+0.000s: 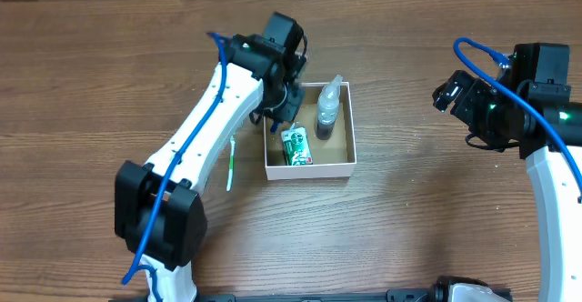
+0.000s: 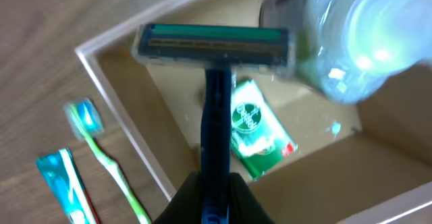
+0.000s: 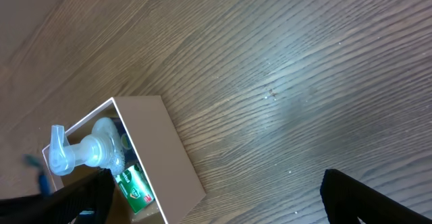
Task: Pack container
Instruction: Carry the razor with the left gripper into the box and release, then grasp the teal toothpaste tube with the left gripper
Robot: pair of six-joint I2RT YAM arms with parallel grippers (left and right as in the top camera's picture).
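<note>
The container (image 1: 309,170) is a small white-walled box with a brown inside, at the table's middle. A clear pump bottle (image 1: 329,111) and a green packet (image 1: 296,145) lie in it. My left gripper (image 1: 282,111) hovers over the box's left part, shut on a blue razor (image 2: 214,46) whose head points into the box (image 2: 128,129). The packet (image 2: 255,126) and the bottle (image 2: 351,42) show below the razor. My right gripper (image 1: 452,93) is open and empty, far right of the box. Its view shows the box (image 3: 169,156), the bottle (image 3: 88,153) and the packet (image 3: 135,187).
A green-and-white toothbrush (image 1: 231,164) lies on the wood just left of the box. It also shows in the left wrist view (image 2: 108,163), next to a teal tube (image 2: 61,183). The left arm reaches over that side.
</note>
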